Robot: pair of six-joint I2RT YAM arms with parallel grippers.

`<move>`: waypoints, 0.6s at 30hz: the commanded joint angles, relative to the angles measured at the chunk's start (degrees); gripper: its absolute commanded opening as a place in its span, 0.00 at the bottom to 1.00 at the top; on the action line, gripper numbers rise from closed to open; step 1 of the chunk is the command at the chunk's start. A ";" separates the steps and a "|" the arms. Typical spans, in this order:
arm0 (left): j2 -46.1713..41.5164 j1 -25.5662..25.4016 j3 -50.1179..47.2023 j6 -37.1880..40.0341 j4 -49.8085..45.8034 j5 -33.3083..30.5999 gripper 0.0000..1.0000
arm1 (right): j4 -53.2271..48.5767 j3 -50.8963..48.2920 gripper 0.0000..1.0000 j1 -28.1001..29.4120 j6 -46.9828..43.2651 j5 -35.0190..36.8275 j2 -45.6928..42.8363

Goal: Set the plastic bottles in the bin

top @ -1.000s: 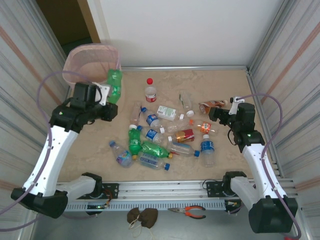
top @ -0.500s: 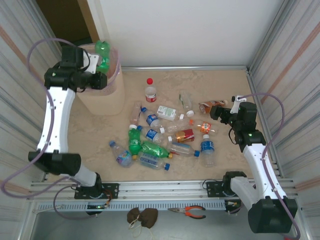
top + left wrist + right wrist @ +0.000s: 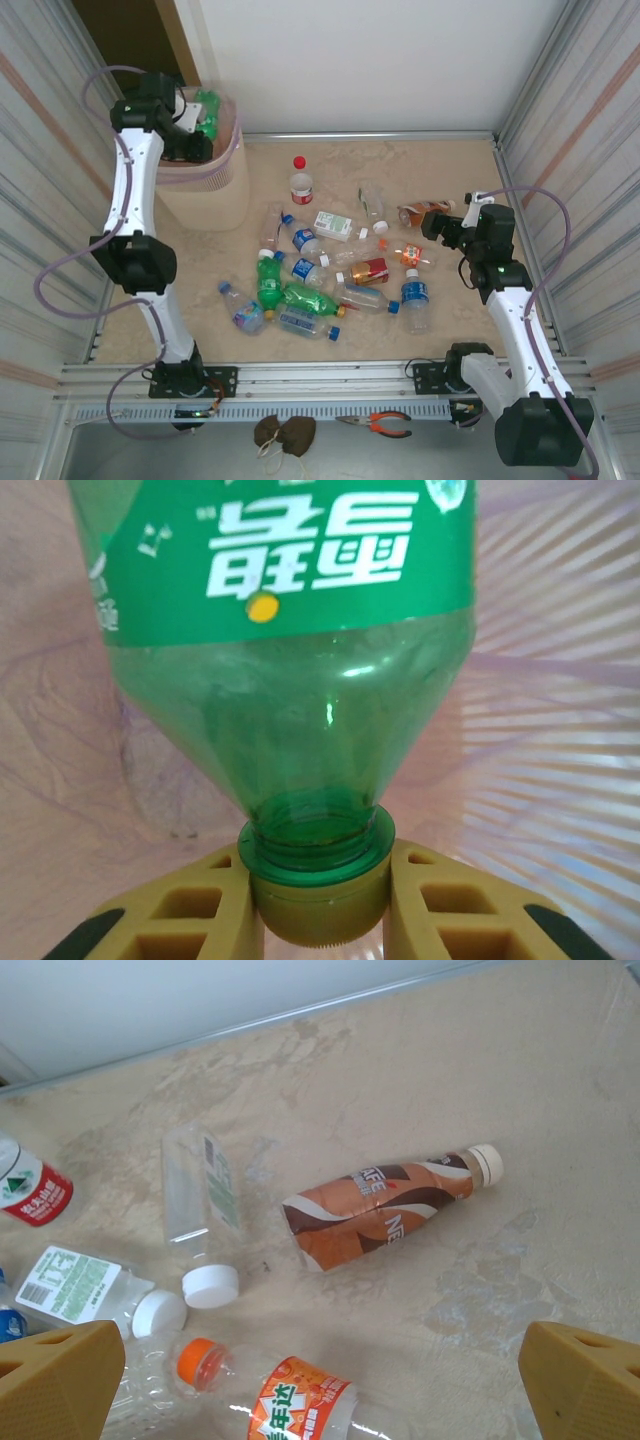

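Left gripper [image 3: 318, 912] clamps a green bottle [image 3: 290, 660] by its stiff capped neck above the bin [image 3: 205, 198] — body likely light, crushable; right gripper [image 3: 325, 1380] gapes empty.

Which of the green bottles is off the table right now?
The green bottle clamped at its capped neck between the left fingers, above the bin. The other two green bottles lie on the table in the pile.

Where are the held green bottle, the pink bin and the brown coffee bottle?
held green bottle [image 3: 300, 725], left wrist view, its shoulder.
pink bin [image 3: 205, 200], top view, its outer wall.
brown coffee bottle [image 3: 375, 1210], right wrist view, its label.
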 commanded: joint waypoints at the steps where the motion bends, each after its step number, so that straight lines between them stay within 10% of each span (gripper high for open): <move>1: 1.93 1.04 1.80 2.07 -3.47 0.04 0.15 | -0.01 0.97 1.00 -0.64 1.05 0.68 -0.63; 18: 11.55 1.44 -2.18 1.59 -0.01 -0.37 0.13 | 0.94 0.10 1.00 -1.60 1.40 -0.03 0.10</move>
